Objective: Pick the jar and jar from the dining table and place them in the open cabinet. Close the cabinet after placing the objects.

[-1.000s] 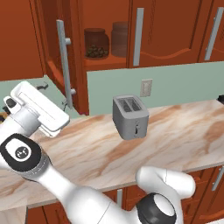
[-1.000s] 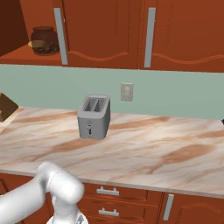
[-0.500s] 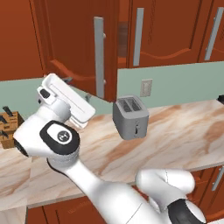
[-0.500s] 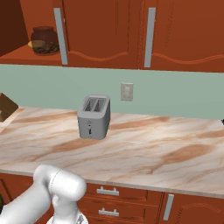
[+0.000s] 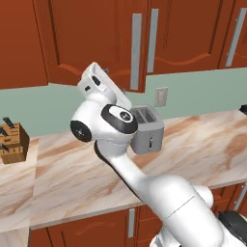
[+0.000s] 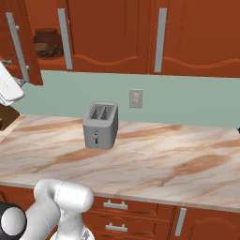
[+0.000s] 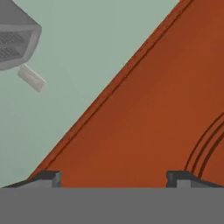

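Observation:
The cabinet door (image 5: 91,38), red-brown with a silver bar handle (image 5: 136,50), stands almost shut in the left base view. My white hand (image 5: 99,82) presses against its lower edge. In the hand view my gripper (image 7: 114,179) is open with nothing between its fingertips (image 7: 52,177), and the door panel (image 7: 157,100) lies close in front. From the right, the door (image 6: 26,51) still leaves a gap. Through that gap the rounded jar with brown pieces (image 6: 47,43) sits on the cabinet shelf. The grey cylinder jar is hidden behind the door.
A grey toaster (image 5: 147,128) stands on the marble-patterned counter (image 6: 154,164) below the cabinet. A wall outlet (image 6: 136,98) is behind it. A wooden knife block (image 5: 10,143) sits at the far left. Drawers with silver handles (image 6: 115,205) run under the counter.
My hand has swung to the right and upward, pushing the cabinet door from wide open to nearly shut. In the left view both jars are now covered by the door.

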